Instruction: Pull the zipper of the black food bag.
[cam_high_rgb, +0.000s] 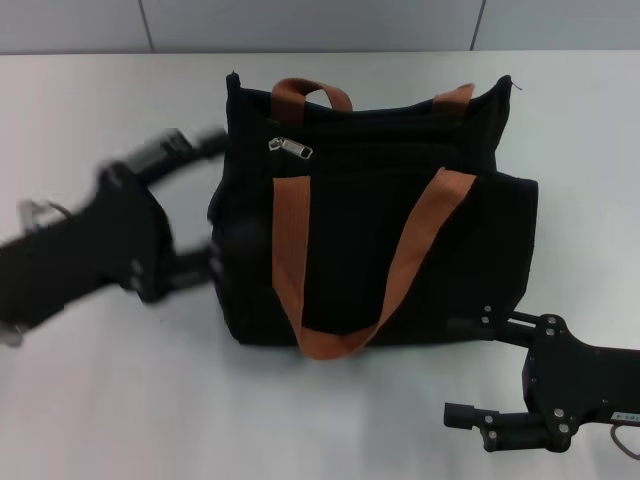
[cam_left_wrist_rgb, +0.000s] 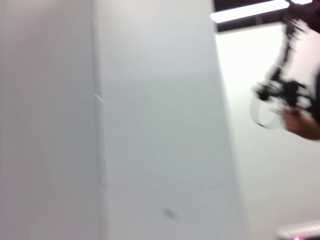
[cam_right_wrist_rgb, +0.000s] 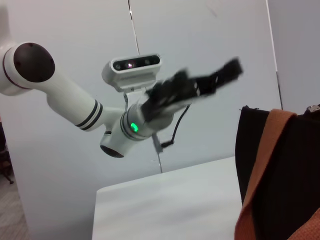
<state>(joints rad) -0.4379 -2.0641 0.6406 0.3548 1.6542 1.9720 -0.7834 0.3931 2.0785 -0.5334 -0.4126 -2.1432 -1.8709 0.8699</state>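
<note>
Black food bag (cam_high_rgb: 370, 230) stands mid-table (cam_high_rgb: 100, 410); zipper (cam_high_rgb: 290, 148) sits on its top edge, at the bag's left end. Left gripper (cam_high_rgb: 205, 205) spread wide just beside that end, nearer arm. Right gripper (cam_high_rgb: 465, 370) open too, at the bag's near right corner.

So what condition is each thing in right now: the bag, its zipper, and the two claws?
black food bag: upright on the table, top sagging, straps hanging down the front.
zipper: pull lies at the bag's left end, untouched.
left gripper: open, at the bag's left side, holding nothing.
right gripper: open, low by the bag's front right corner, empty.
</note>
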